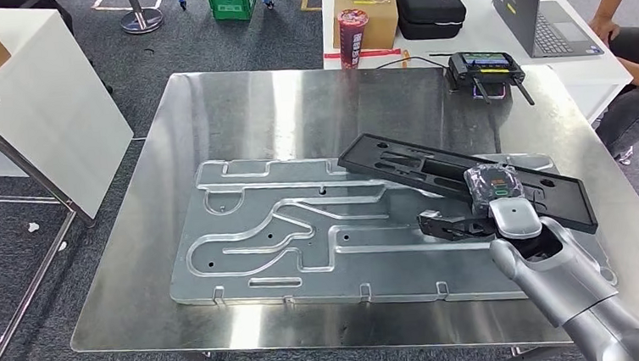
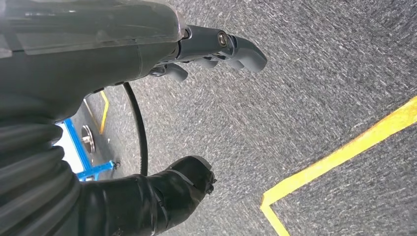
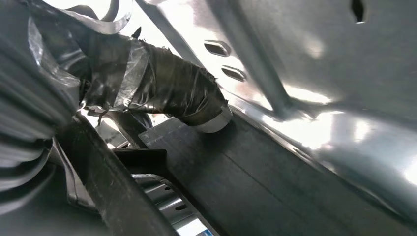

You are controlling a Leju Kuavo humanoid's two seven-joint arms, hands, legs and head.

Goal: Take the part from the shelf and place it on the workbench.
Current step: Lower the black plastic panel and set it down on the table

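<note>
One hand (image 1: 470, 221) at part (image 1: 434, 168) edge

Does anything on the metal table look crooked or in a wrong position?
Yes. The long black part lies at a slant across the right end of the silver plate, not lined up with its edges. The right hand holds it at its near edge, so it may not be set down for good yet. Nothing looks spilled or broken.
</note>
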